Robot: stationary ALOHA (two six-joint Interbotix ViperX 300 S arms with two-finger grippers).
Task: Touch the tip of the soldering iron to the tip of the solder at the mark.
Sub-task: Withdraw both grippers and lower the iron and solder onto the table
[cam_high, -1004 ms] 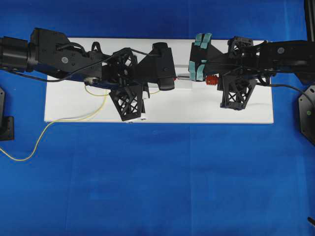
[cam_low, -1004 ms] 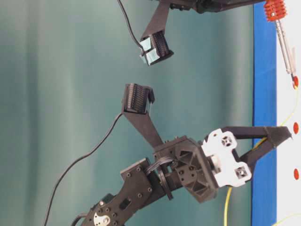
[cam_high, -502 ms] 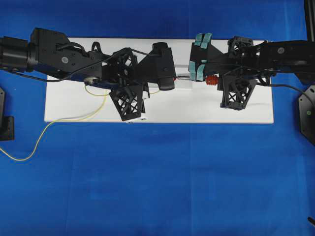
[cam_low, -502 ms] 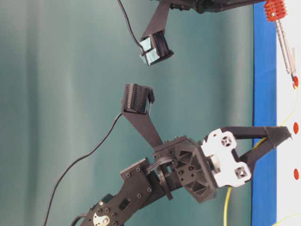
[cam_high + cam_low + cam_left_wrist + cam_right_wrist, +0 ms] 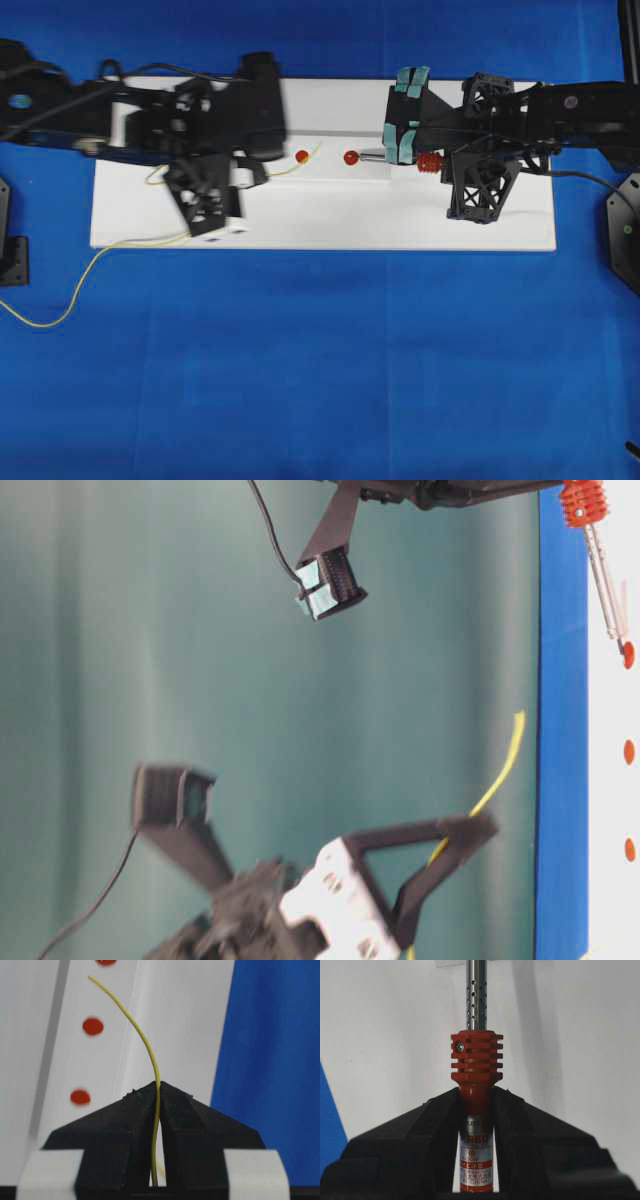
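Note:
My right gripper (image 5: 476, 1092) is shut on the red-orange body of the soldering iron (image 5: 475, 1057). In the overhead view the iron (image 5: 428, 163) points left, its tip at a red mark (image 5: 351, 158) on the white board (image 5: 330, 215). The table-level view shows the shaft (image 5: 606, 585) slanting down to that mark (image 5: 627, 655). My left gripper (image 5: 159, 1086) is shut on the thin yellow solder (image 5: 150, 1052). Its free end (image 5: 497, 778) is lifted off the board. That end (image 5: 314, 153) sits left of the iron's tip, apart from it.
Further red marks (image 5: 93, 1026) (image 5: 80, 1097) lie in a row on the board. The solder's loose tail (image 5: 110, 248) runs off the board's left front onto the blue cloth (image 5: 320, 380). The iron's black cord (image 5: 590, 178) trails right. Black mounts (image 5: 625, 230) stand at the table's sides.
My left arm has pulled back to the left and risen, carrying the solder away from the mark by the iron's tip. The right arm and iron have not moved.

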